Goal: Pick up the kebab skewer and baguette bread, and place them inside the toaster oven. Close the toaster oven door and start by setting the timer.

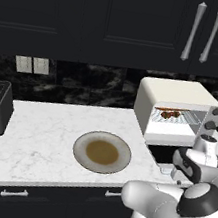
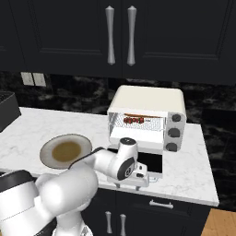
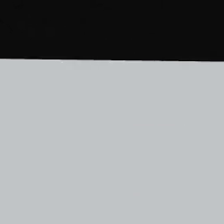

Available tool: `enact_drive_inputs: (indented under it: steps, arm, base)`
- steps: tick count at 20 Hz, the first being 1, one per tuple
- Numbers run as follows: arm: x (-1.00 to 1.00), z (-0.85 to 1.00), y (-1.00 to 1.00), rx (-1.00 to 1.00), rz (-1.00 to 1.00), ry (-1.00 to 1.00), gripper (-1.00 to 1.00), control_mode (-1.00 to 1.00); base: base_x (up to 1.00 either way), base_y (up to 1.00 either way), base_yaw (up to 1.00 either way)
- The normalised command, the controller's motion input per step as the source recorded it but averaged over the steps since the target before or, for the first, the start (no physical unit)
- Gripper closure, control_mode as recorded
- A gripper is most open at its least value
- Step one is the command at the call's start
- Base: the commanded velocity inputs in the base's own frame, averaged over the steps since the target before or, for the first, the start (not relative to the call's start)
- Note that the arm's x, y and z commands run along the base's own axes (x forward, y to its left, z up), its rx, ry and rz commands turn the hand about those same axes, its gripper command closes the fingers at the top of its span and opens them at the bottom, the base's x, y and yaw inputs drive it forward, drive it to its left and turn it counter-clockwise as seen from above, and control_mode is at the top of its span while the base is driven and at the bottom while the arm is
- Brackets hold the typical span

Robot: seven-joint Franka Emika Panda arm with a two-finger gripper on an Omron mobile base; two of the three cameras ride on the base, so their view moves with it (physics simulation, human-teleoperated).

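One step looks current: with the kebab skewer (image 2: 134, 120) on the rack inside the toaster oven (image 2: 148, 99), the released, empty end effector (image 2: 138, 177) sits low at the lowered toaster oven door (image 2: 148, 162), at six o'clock of the oven, and next must lift it shut.

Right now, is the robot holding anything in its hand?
Nothing looks held. The gripper sits low at the front edge of the opened toaster oven door, jaws wide. The kebab skewer lies on the rack inside the toaster oven.
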Motion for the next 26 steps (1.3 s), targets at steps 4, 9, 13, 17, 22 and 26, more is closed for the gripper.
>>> enact_drive_inputs:
  steps: [4, 9, 13, 17, 22, 26]
  arm:
    - [0.73, 0.00, 0.33, 0.00, -0.01, -0.21, -1.00, -1.00]
    - [0.76, 0.00, 0.36, 0.00, 0.00, -0.31, -1.00, -1.00]
    - [0.99, 0.00, 0.34, 0.00, 0.00, -0.30, -1.00, -1.00]
    - [1.00, 0.06, 0.36, 0.00, 0.00, -0.30, -1.00, -1.00]
    - [1.00, 0.12, 0.45, -0.01, 0.00, -0.34, -1.00, -1.00]
    - [0.99, 0.02, 0.64, -0.03, 0.00, -0.42, -1.00, -1.00]
  base:
    - [0.00, 0.00, 0.00]
    - [0.00, 0.00, 0.00]
    - [0.00, 0.00, 0.00]
    - [0.00, 0.00, 0.00]
    - [0.00, 0.00, 0.00]
    - [0.00, 0.00, 0.00]
